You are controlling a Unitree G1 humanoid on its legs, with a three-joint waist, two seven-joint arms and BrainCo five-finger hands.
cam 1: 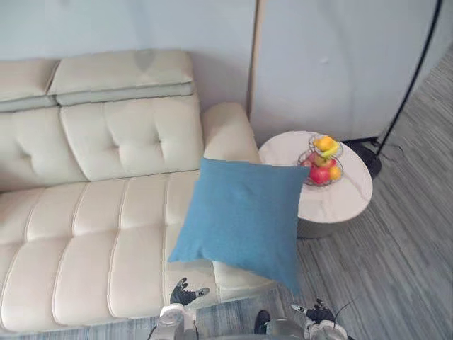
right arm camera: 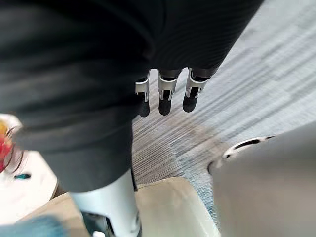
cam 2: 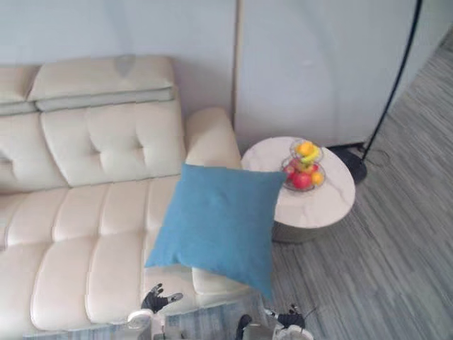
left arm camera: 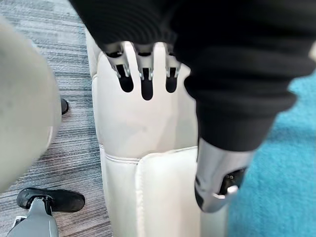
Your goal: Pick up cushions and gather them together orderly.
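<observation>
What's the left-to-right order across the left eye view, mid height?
cream tufted leather sofa → blue square fabric cushion → round white low side table → black floor lamp stand. The wire fruit basket sits on the table, so it is left out of the order.

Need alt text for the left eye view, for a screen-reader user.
A blue cushion lies tilted on the right end of a cream sofa, its lower corner overhanging the seat front. Right of the sofa, a round white side table holds fruit. The left hand and right hand are open and empty at the bottom edge.
</observation>
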